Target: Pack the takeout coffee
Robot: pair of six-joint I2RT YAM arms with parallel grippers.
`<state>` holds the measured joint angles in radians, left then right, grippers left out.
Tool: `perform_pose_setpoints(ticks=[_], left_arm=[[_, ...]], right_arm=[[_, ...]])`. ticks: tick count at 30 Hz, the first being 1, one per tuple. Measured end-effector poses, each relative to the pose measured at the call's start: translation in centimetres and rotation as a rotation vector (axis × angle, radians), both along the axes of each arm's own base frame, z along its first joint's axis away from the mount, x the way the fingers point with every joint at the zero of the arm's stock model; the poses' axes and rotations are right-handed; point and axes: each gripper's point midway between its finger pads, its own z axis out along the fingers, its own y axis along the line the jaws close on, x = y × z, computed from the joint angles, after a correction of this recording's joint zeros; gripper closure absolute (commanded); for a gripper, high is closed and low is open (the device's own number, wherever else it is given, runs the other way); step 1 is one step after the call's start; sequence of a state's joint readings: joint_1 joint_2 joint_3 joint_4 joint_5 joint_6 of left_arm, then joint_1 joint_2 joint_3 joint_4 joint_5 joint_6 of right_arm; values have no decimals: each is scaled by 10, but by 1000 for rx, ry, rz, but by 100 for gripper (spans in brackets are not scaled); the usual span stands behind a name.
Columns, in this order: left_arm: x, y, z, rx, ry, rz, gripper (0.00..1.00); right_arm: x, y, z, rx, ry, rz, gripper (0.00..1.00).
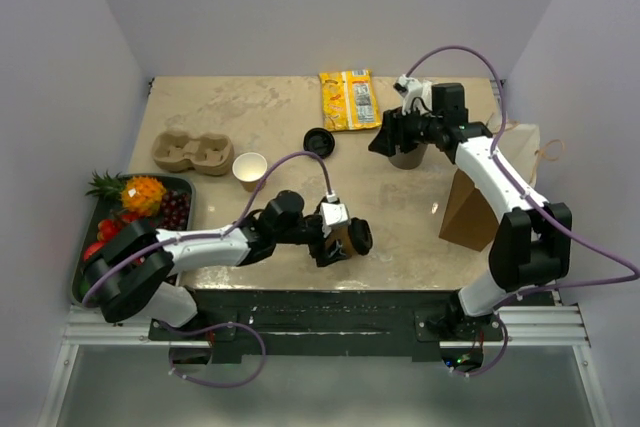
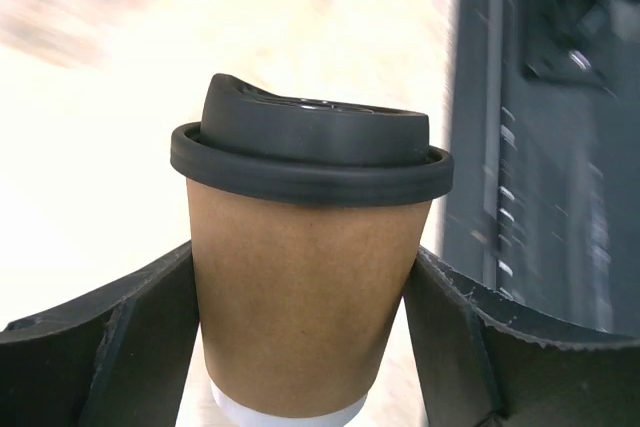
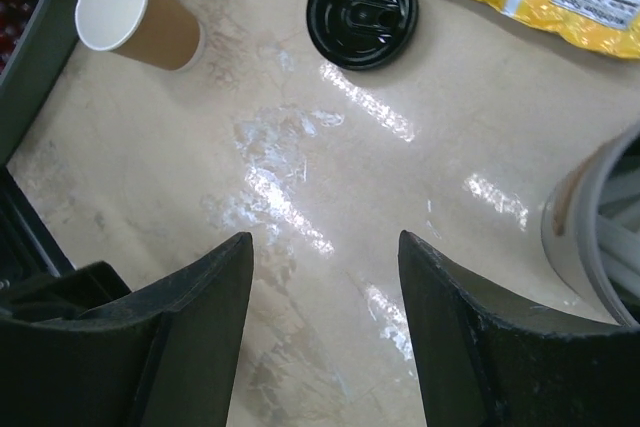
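Note:
A kraft-brown cup with its black lid on (image 2: pixel 305 277) stands between the fingers of my left gripper (image 2: pixel 305 249). Both fingers press against its sides, near the table's front edge (image 1: pixel 345 239). A second brown cup (image 1: pixel 249 169) stands open, white inside, left of centre; the right wrist view has it too (image 3: pixel 130 12). Its loose black lid (image 1: pixel 319 140) lies flat on the table (image 3: pixel 361 7). My right gripper (image 3: pixel 325 237) hangs open over bare table at the back right (image 1: pixel 385 142), with nothing between its fingers.
The grey cup of white straws (image 1: pixel 408 157) stands just right of my right gripper (image 3: pixel 600 237). A yellow snack bag (image 1: pixel 348 99) lies at the back. The cardboard carrier (image 1: pixel 190 152) is at the left, a fruit tray (image 1: pixel 185 187) lower left, a brown paper bag (image 1: pixel 470 207) at the right.

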<state>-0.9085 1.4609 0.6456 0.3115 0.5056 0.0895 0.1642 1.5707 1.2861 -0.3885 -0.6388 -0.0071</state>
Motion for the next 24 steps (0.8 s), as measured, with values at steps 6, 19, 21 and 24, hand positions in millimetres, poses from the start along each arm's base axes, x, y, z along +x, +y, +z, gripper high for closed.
perform_pose_setpoints(ticks=[6,19,21,24], left_arm=[[36,1,13,-163,-183,180,17],[86,-17,-15,-266,-230,366,16],[86,-17,-23,-256,-221,368,15],[85,-15,-43,-221,-200,371,16]], right_arm=[[-2,21,4,-11,-48,50,38],[30,7,12,-92,-124,-47,38],[34,9,10,-123,-132,-39,38],[37,12,3,-186,-135,-27,39]])
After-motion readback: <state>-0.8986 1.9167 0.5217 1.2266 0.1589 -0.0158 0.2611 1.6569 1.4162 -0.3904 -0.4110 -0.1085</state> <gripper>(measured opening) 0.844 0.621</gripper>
